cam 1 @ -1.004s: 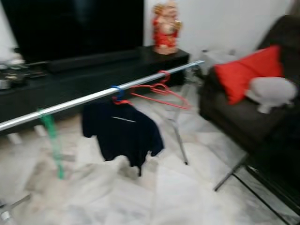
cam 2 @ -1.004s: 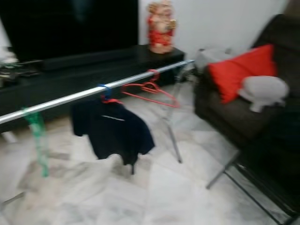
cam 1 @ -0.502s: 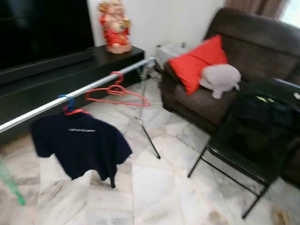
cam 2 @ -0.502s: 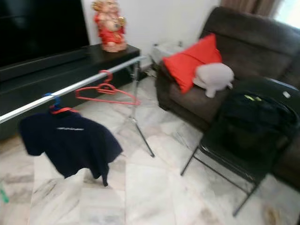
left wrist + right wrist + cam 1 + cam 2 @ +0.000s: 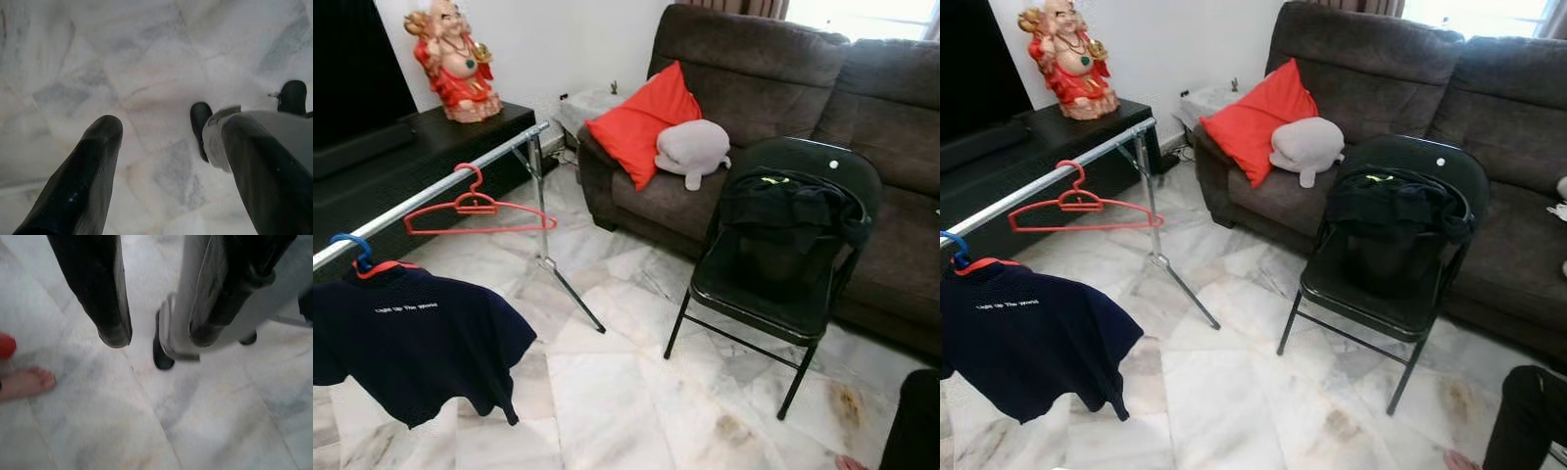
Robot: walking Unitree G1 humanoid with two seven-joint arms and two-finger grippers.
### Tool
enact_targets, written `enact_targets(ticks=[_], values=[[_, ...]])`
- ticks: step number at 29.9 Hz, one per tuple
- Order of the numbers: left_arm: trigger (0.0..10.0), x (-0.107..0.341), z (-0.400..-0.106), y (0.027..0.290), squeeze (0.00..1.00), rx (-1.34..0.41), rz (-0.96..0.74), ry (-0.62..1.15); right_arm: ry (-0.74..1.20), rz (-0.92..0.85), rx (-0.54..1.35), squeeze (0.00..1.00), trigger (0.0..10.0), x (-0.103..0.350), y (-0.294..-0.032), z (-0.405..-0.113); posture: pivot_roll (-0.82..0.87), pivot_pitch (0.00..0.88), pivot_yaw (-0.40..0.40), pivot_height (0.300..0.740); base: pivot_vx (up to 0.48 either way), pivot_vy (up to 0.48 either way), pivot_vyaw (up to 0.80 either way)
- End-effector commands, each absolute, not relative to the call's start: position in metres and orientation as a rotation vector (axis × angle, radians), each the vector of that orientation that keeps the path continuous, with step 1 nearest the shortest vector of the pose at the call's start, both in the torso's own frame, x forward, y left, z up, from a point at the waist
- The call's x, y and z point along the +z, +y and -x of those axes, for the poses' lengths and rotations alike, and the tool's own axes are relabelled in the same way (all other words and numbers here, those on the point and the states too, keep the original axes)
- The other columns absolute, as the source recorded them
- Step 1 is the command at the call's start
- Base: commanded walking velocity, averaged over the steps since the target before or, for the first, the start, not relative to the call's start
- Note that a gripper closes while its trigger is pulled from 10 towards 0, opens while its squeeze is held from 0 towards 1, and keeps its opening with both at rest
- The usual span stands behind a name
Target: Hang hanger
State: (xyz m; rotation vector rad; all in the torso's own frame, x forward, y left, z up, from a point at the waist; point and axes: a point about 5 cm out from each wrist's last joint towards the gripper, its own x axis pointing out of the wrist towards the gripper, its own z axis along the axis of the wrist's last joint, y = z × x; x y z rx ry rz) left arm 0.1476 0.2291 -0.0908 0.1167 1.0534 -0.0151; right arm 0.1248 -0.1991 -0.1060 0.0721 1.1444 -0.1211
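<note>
Red hanger [image 5: 475, 204] on rail [image 5: 431, 189]; grippers apparently pointing down high above floor [image 5: 146, 58].

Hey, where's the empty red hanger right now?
In the left eye view, the red hanger hangs empty on the silver rail, left of the folding chair, between the navy shirt and the rail's end.

You have a marble floor [image 5: 636, 392] carrying the rack's leg [image 5: 570, 294], with a black folding chair [image 5: 773, 284] right of it before the sofa [image 5: 891, 225].
</note>
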Motion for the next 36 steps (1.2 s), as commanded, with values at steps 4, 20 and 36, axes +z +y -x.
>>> enact_targets(ticks=[4,20,36], values=[[10.0,-0.0921,-0.1435,0.2302,0.0,-0.019,-0.122,1.069,1.135,-0.08,-0.128,0.0,10.0,-0.1057,-0.1981,-0.1262,0.13,0.0,0.031,0.74,0.285,0.0,0.0],[10.0,-0.0925,-0.1434,0.2289,0.0,-0.021,-0.118,1.072,1.13,-0.071,-0.128,0.0,10.0,-0.1053,-0.1995,-0.1267,0.14,0.0,0.025,0.74,0.288,0.0,-0.36],[10.0,-0.0923,-0.1443,0.2282,0.0,-0.03,-0.117,1.072,1.108,-0.082,-0.157,0.0,10.0,-0.1045,-0.2004,-0.128,0.13,0.0,0.028,0.74,0.289,0.0,-0.1]])
